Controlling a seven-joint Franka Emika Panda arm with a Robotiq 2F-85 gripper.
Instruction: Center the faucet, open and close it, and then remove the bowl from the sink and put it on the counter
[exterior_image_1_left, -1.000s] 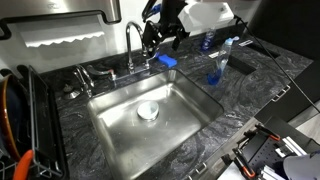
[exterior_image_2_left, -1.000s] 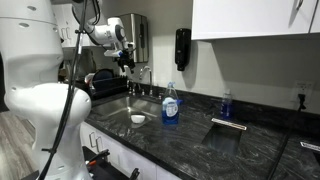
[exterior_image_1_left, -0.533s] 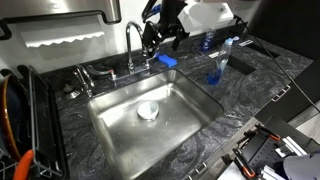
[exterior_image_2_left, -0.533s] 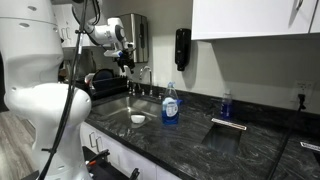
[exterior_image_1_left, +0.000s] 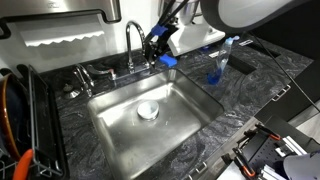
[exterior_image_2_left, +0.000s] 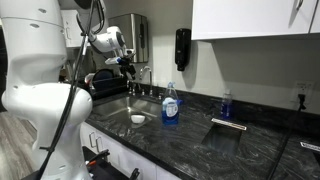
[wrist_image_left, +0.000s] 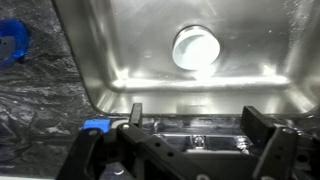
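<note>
Faucet (exterior_image_1_left: 133, 38) near hand (exterior_image_1_left: 153, 50), fingers apart, bowl (exterior_image_1_left: 148, 110) in sink (exterior_image_1_left: 125, 145)

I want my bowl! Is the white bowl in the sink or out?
In. The bowl sits on the steel bottom of the sink, seen in all three views.

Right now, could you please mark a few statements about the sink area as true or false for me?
1. The bowl lies inside the sink. True.
2. The gripper is shut on the bowl. False: in the wrist view its jaws stand open and empty.
3. A bottle of blue liquid stands on the counter. True.
4. The bowl sits in a corner of the sink. False: it lies near the middle of the basin.
5. In an exterior view the gripper is close to the faucet. True.
</note>
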